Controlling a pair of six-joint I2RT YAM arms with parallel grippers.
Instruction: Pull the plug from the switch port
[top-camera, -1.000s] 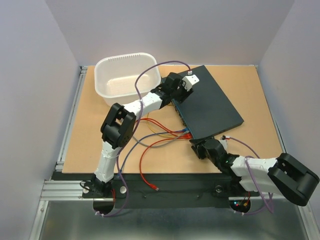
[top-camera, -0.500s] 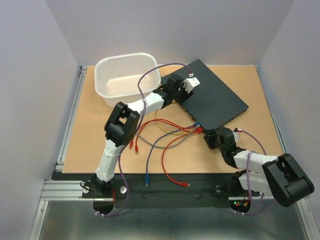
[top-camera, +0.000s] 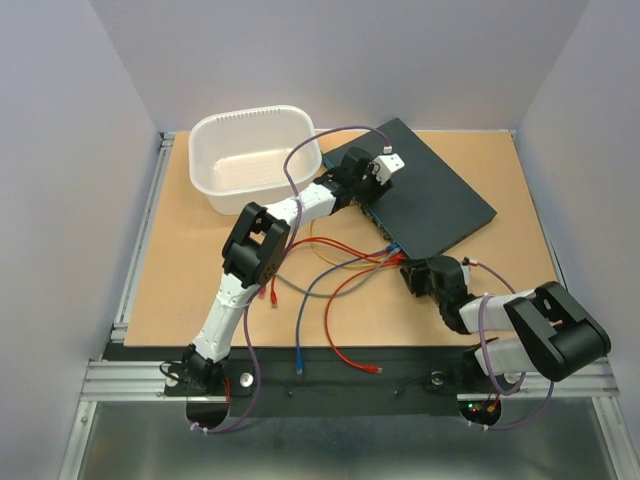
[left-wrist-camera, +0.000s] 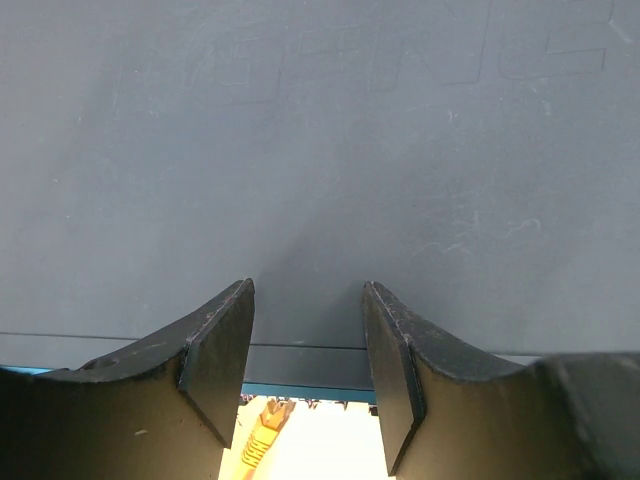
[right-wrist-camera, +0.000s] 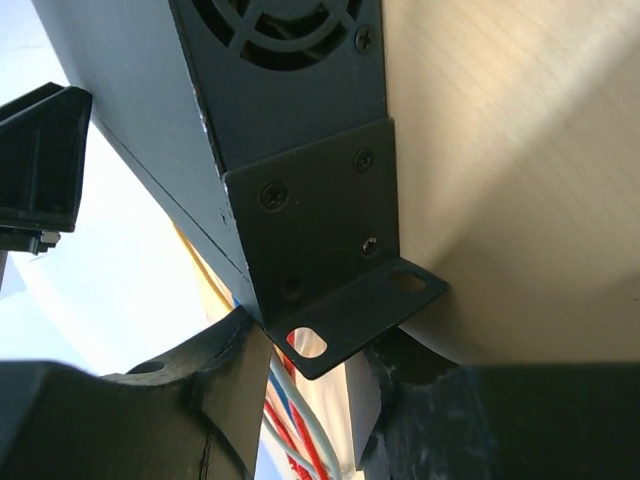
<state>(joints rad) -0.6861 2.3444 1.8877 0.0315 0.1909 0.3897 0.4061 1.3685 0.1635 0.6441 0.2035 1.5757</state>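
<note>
Finds the switch (top-camera: 435, 195) lying flat on the table (top-camera: 180, 290), at 1 o'clock from table centre, set diagonally, port edge facing 7 o'clock. Records the white tub (top-camera: 255, 165) at 11 o'clock, near the switch's far-left corner.

Places the left gripper (top-camera: 372, 183) over the switch's 9 o'clock end, beside the port edge. Sees, in the left wrist view, its fingers (left-wrist-camera: 215, 350) spread apart above the bare top panel, closed on nothing, with a yellow plug (left-wrist-camera: 262, 432) showing below the edge between them.

Places the right gripper (top-camera: 410, 268) at the switch's 6 o'clock corner. Sees, in the right wrist view, its fingers (right-wrist-camera: 235, 375) apart on either side of the mounting bracket (right-wrist-camera: 320, 230) screwed to the switch's end. Cannot confirm pad contact with that bracket from this angle; possibly a mere straddle.

Notes red cables (top-camera: 330, 330) and paler ones fanning from the port edge toward 7 o'clock. Notes a blue plug (top-camera: 298, 366) and a red plug (top-camera: 374, 370) lying loose at the table's near edge. Judges the plugs at the ports too small to count.
</note>
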